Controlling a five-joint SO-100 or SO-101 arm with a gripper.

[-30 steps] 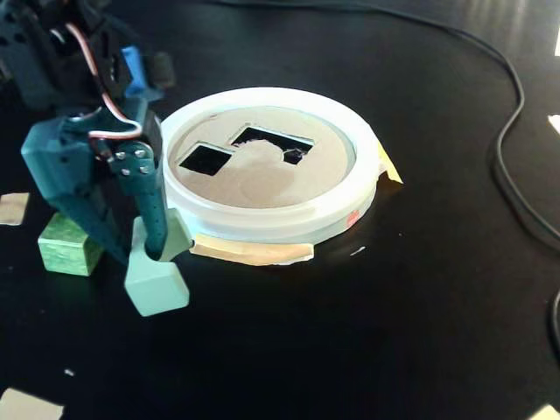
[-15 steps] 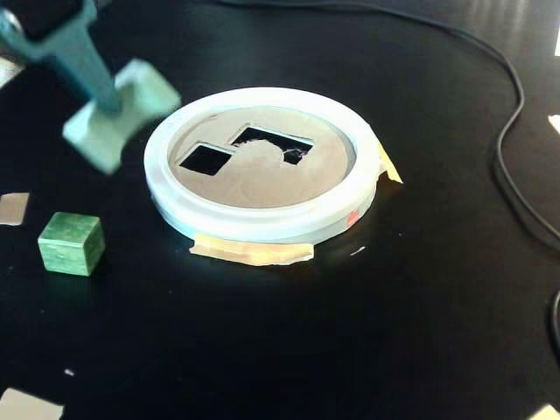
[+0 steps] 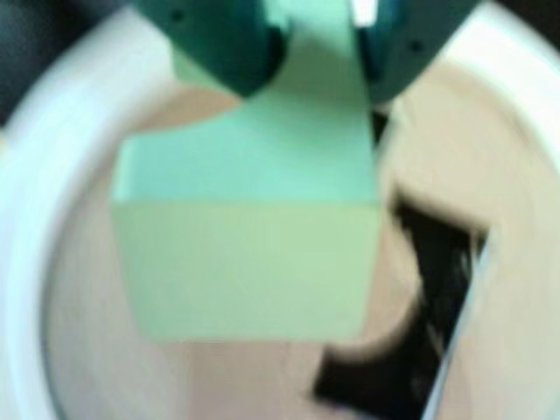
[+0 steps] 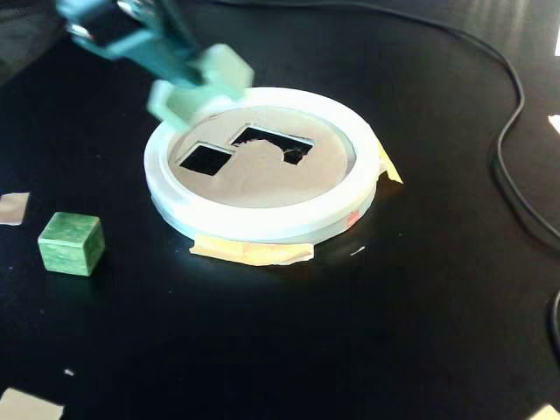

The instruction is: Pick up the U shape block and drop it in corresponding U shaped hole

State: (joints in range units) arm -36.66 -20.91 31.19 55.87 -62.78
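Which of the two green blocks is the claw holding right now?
The pale mint U shape block, held in the claw over the disc's rim. The darker grainy green cube sits untouched on the black table.

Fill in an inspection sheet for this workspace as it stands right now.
Surface: black table, matte.
Job's things: U shape block held in the air above the far-left rim of the white-rimmed disc; U shaped hole unfilled, square hole beside it.
Clutter: dark green cube on the table left of the disc; tape scraps at the edges.
Grippers: gripper shut on the block, blurred.
Cables: black cable curving along the right.
Surroundings: nothing seen.
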